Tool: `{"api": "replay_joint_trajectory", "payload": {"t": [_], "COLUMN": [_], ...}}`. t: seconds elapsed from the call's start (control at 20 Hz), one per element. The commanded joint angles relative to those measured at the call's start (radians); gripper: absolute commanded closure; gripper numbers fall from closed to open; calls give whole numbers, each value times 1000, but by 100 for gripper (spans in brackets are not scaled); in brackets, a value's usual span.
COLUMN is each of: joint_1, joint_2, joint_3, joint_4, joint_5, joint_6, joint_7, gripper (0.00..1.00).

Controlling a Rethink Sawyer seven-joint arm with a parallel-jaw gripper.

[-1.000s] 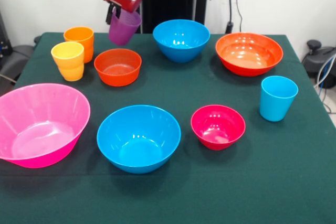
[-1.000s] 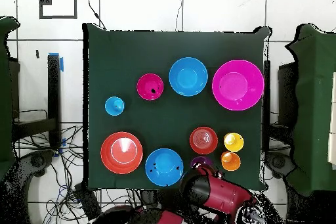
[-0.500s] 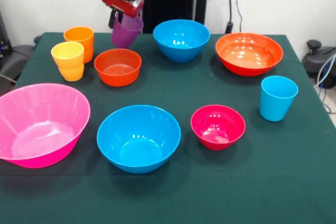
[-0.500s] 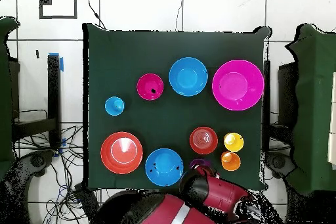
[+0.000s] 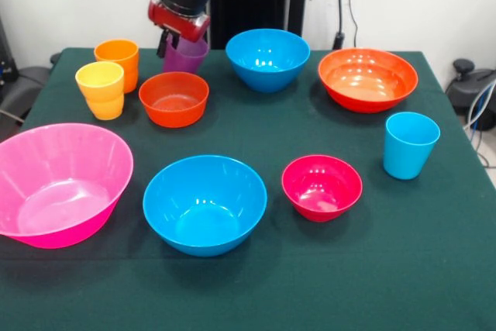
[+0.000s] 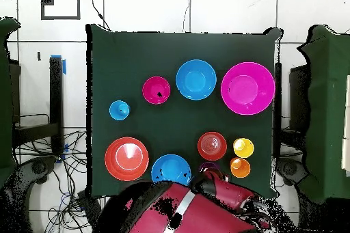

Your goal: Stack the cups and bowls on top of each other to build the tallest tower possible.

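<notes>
My gripper [image 5: 184,43] is shut on the rim of the purple cup [image 5: 184,57] and holds it upright, low, just behind the small orange bowl [image 5: 173,98]. In the overhead view only a sliver of the purple cup [image 6: 207,169] shows beside the red arm. The small crimson bowl [image 5: 322,186] sits alone at the front right. The yellow cup [image 5: 101,89] and orange cup [image 5: 118,58] stand together at the left. The light blue cup [image 5: 410,145] stands at the right. Nothing is stacked.
A huge pink bowl [image 5: 58,182] is at the front left and a blue bowl [image 5: 204,203] at the front centre. A second blue bowl [image 5: 267,58] and a wide orange bowl [image 5: 367,77] are at the back. The green table [image 5: 256,129] carries them all.
My gripper has lowered the purple cup from a tilted, raised hold to upright, close behind the small orange bowl. More of the arm shows at the table edge in the overhead view.
</notes>
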Motion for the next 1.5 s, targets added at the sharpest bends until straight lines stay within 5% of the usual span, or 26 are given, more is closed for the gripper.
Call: {"api": "replay_joint_trajectory", "payload": {"t": [0.05, 0.35, 0.75, 1.1, 1.3, 1.5], "joint_1": [48, 127, 188, 215, 205, 168], "joint_2": [91, 51, -342, -513, -547, -494], "joint_3": [78, 16, -40, -45, -37, 19], "joint_4": [-155, -133, -21, -51, -66, -64], "joint_5": [85, 125, 56, 4, -26, -37], "joint_6": [-2, 28, 576, 806, 822, 658], "joint_7": [153, 165, 6, -60, -66, 0], "gripper": [100, 100, 100, 100, 100, 100]}}
